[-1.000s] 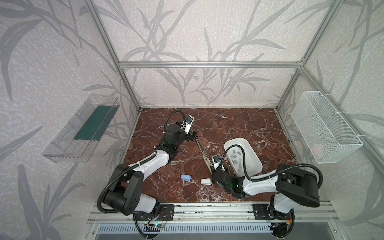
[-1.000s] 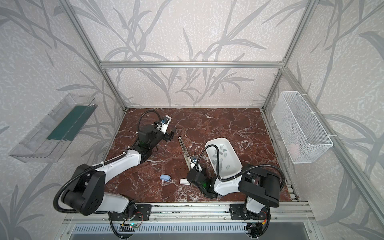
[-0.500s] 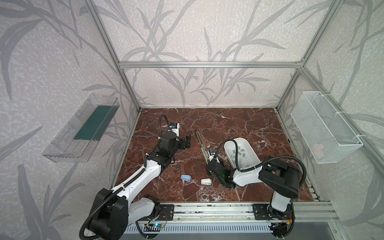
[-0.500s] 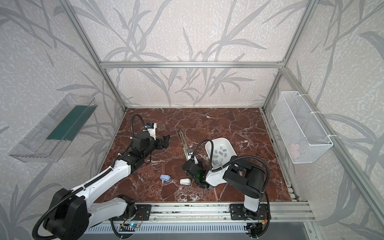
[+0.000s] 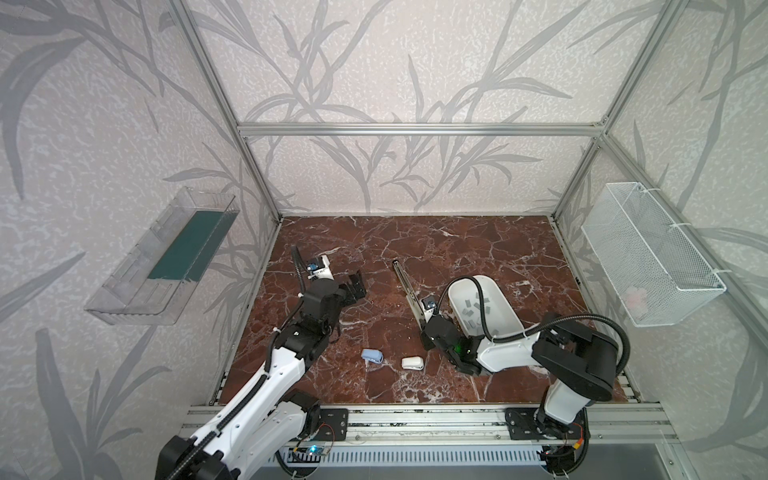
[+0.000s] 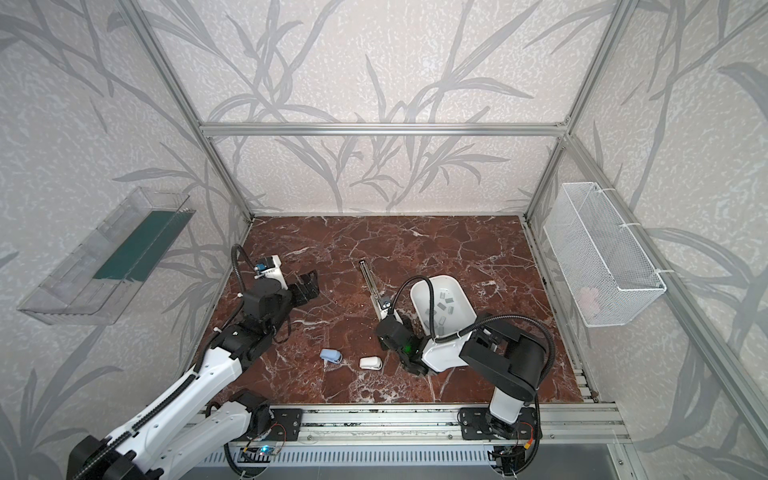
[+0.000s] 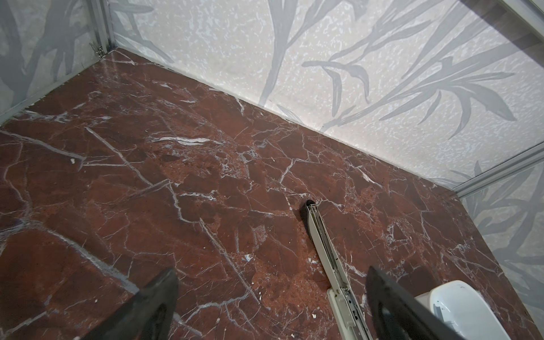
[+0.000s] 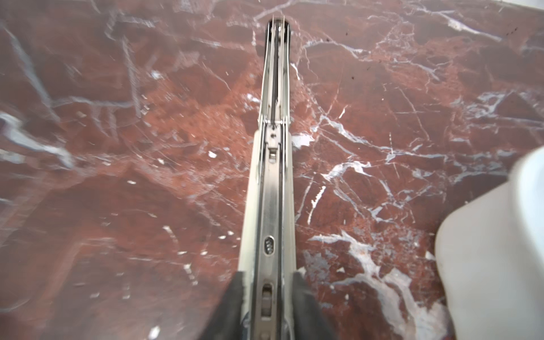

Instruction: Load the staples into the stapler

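Observation:
The long cream and metal stapler (image 5: 405,286) (image 6: 370,286) lies opened flat on the marble floor, its rail facing up. My right gripper (image 5: 426,332) (image 8: 269,294) sits at its near end, with a black finger pressed against each side of the stapler (image 8: 273,191). The staples (image 5: 473,307) (image 6: 442,307) are several small grey strips lying in the white tray (image 5: 513,320) just right of the stapler. My left gripper (image 5: 357,286) (image 7: 270,294) hangs wide open and empty over bare floor, left of the stapler (image 7: 323,244).
A small blue stapler (image 5: 372,356) and a small white stapler (image 5: 412,363) lie near the front middle. A wire basket (image 5: 648,257) hangs on the right wall and a clear shelf (image 5: 166,257) on the left wall. The tray (image 8: 494,250) stands close beside my right wrist.
My left gripper drew back to the left, away from the stapler's far end. The stapler slid a little toward the back wall with my right gripper at its near end.

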Available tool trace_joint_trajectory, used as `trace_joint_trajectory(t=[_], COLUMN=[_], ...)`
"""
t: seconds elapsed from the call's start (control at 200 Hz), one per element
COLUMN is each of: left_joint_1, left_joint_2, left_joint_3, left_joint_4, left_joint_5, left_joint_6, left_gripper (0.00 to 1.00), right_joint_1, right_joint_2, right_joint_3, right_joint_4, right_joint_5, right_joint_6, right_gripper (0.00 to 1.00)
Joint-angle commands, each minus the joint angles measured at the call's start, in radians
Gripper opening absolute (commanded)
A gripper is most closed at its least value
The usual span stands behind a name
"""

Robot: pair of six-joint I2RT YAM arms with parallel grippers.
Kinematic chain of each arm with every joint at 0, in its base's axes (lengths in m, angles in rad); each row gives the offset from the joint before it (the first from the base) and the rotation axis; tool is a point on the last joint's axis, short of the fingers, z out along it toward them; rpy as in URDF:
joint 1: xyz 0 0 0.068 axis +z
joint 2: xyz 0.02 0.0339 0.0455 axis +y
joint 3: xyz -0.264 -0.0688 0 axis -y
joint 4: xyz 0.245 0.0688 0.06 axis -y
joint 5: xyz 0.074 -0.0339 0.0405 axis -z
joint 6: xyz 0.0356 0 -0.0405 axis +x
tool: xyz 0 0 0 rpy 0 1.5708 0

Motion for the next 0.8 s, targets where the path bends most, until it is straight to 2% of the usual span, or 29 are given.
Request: trace_joint_trajectory(t=[0.0,0.09,0.165,0.23,0.3,0.355,0.39,0.475,0.545,0.615,0.7,0.795], left_joint_1=[0.001,-0.001,-0.002,-0.008,-0.029,-0.072,-0.113,-0.234,-0.312,-0.363,-0.411,-0.470], left_joint_2=[-0.091,-0.161,-0.201,-0.207,-0.194,-0.180,-0.167,-0.131,-0.103,-0.081,-0.042,0.059], left_joint_3=[-0.038,-0.083,-0.089,-0.083,-0.103,-0.135,-0.147,-0.160,-0.153,-0.162,-0.177,-0.169], left_joint_4=[-0.028,0.000,-0.061,-0.130,-0.144,-0.124,-0.119,-0.104,-0.088,-0.031,0.044,0.095], left_joint_5=[0.158,0.316,0.315,0.316,0.385,0.391,0.372,0.311,0.303,0.340,0.408,0.415], left_joint_6=[0.068,0.059,0.037,0.065,0.136,0.174,0.203,0.304,0.364,0.427,0.515,0.582], left_gripper=[0.99,0.99,0.99,0.99,0.90,0.90,0.90,0.88,0.86,0.85,0.80,0.80], right_joint_1=[0.003,0.002,0.002,0.004,0.002,0.003,-0.040,-0.094,-0.142,-0.195,-0.272,-0.346], right_joint_2=[-0.129,-0.233,-0.341,-0.455,-0.592,-0.701,-0.769,-0.921,-1.024,-1.097,-1.149,-1.166], right_joint_3=[-0.023,-0.043,-0.055,-0.081,-0.107,-0.131,-0.151,-0.183,-0.228,-0.285,-0.354,-0.392], right_joint_4=[-0.006,-0.020,-0.049,-0.073,-0.137,-0.193,-0.223,-0.344,-0.418,-0.441,-0.405,-0.360], right_joint_5=[-0.049,-0.089,-0.127,-0.154,-0.143,-0.109,-0.107,-0.123,-0.137,-0.153,-0.152,-0.193], right_joint_6=[-0.080,-0.127,-0.162,-0.184,-0.212,-0.217,-0.222,-0.218,-0.227,-0.232,-0.194,-0.172], right_gripper=[0.45,0.55,0.60,0.67,0.74,0.81,0.85,0.88,0.93,0.95,0.97,0.97])
